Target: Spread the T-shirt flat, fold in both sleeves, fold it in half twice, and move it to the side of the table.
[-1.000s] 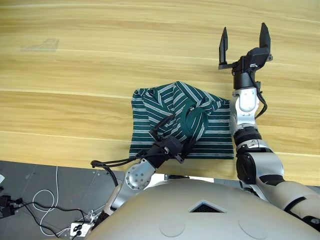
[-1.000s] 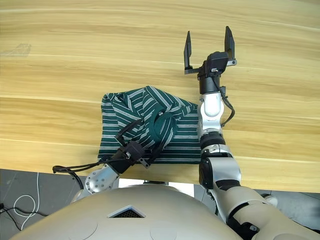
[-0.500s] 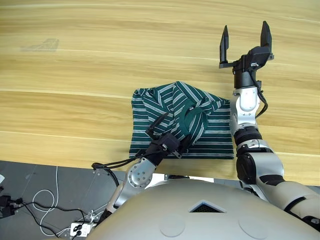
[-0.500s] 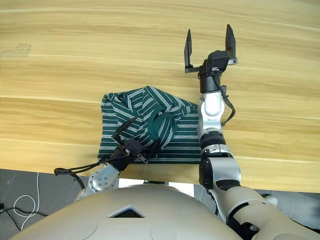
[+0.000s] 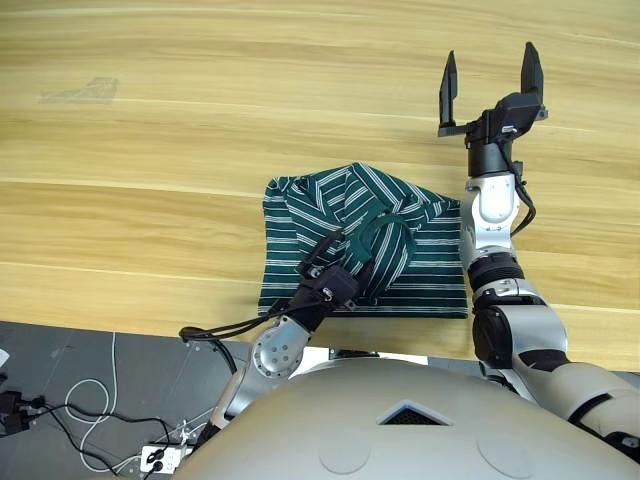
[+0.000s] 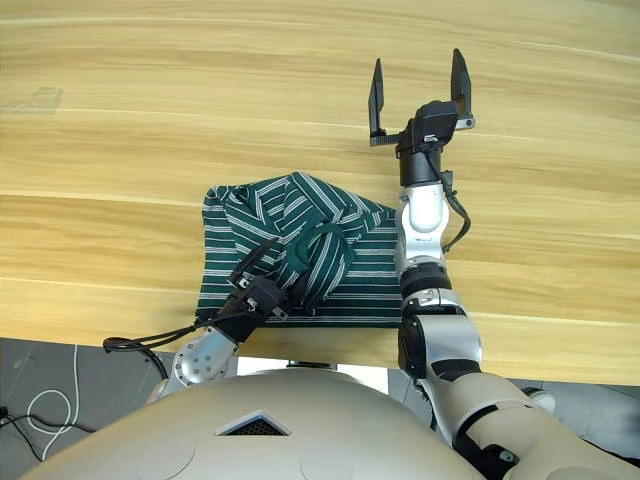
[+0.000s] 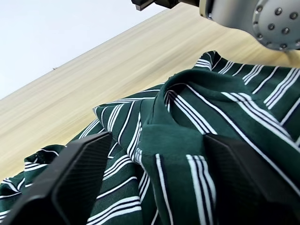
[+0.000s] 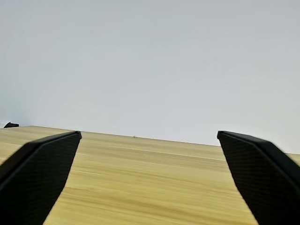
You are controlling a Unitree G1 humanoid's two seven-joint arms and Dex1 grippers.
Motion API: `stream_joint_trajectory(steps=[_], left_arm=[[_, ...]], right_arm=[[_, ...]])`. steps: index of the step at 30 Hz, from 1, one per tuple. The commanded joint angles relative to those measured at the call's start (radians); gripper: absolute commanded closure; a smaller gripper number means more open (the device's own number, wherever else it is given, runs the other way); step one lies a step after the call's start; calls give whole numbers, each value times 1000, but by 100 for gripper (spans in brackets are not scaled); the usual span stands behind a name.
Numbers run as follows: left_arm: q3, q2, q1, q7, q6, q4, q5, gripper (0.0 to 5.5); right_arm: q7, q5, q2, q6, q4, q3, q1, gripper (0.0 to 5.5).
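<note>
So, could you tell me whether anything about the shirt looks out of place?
Yes: the T-shirt is not flat. Its collar area is bunched into a raised ridge between the closing fingers of the left gripper.

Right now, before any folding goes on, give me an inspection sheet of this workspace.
Surface: light wooden table with plank grain.
Job's things: green striped T-shirt, bunched rather than flat, close to the table's near edge.
Clutter: a faint grey mark far left on the table.
Grippers: left gripper partly closed and closing, its fingers either side of a raised fold of the T-shirt; right gripper open, holding nothing, over bare table beyond the T-shirt's right side.
Cables: black cable looping from the left wrist; floor cables near a power strip.
Surroundings: dark floor below the table's edge; pale wall beyond the table.
</note>
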Motion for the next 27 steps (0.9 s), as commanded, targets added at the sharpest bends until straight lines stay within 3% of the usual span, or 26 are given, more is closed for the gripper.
stream_joint_trajectory(steps=[1, 18, 27], left_arm=[[-3, 4, -1, 2, 0, -7, 8, 251], [-14, 0, -18, 10, -4, 13, 18, 538], [20, -9, -60, 40, -6, 26, 13, 546]], right_arm=[[-4, -9, -5, 14, -1, 3, -4, 10], [-7, -11, -6, 14, 9, 7, -9, 10], [5, -15, -28, -2, 19, 7, -8, 10]])
